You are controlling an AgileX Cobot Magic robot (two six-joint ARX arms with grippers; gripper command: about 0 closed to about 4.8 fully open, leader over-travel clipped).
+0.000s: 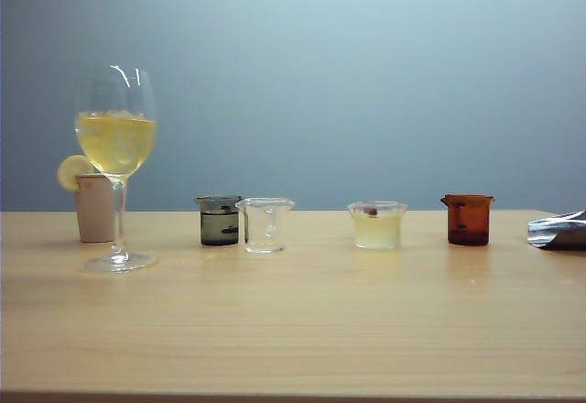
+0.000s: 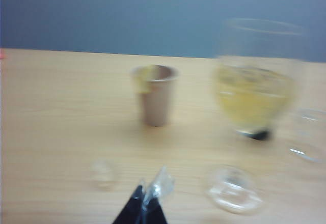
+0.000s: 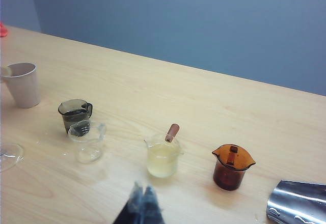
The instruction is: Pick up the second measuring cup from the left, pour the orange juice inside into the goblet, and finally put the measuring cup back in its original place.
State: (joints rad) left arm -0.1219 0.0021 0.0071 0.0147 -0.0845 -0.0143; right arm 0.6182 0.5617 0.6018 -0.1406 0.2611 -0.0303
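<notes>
Your measuring cup stands upright and empty on the table, second in the row, touching or just beside the smoky dark beaker on its left. The orange juice sits with ice in the bowl of the goblet, which stands at the left end of the table, in front of a beige paper cup with a lemon slice on its rim. To the right of the measuring cup you see a squat clear cup of pale liquid, then an amber-brown cup, then a shiny metal scoop at the table's edge. The left tool hangs near the goblet's foot (that view is blurred), its tips together and grasping nothing. The right tool hangs just before the pale cup, clenched and empty.
</notes>
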